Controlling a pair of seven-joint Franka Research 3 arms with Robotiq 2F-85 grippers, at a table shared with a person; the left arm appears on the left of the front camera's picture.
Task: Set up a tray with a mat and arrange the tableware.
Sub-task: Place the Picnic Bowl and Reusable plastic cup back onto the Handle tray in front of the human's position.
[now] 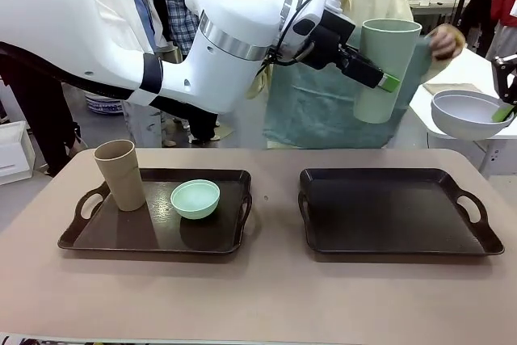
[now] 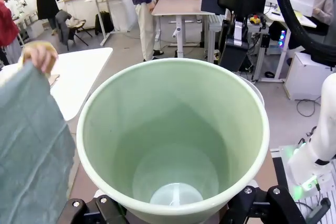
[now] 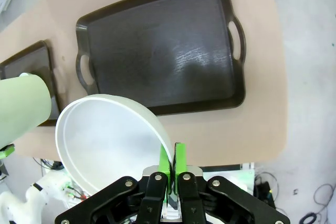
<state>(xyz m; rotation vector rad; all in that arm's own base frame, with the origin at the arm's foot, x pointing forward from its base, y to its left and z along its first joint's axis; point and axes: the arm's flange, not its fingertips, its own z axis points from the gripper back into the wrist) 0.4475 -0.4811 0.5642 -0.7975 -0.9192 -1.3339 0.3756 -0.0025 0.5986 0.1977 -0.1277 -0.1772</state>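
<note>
The left gripper [image 1: 386,78] had its jaws spread wide around the pale green cup [image 1: 389,54], one green pad pressed against each side of the wall, and held it upright in the air above the table. The left wrist view looked straight down into the cup's mouth. Just beside the cup a person's hand [image 1: 443,39] held up a blue-green cloth [image 2: 31,150]. The right gripper [image 3: 171,163] had its jaws nearly closed, the green pads pinching the rim of the greyish white bowl [image 3: 105,140], which hung tilted in the air over the table's near side. Below it, on the table [image 1: 266,296], lay the right tray [image 1: 388,216], dark with a handle at each end. The left tray [image 1: 97,236] lay well apart from it and carried the tan-brown cup [image 1: 121,175], upright near its left handle, with the mint green bowl [image 1: 195,198] just beside it, not touching.
</note>
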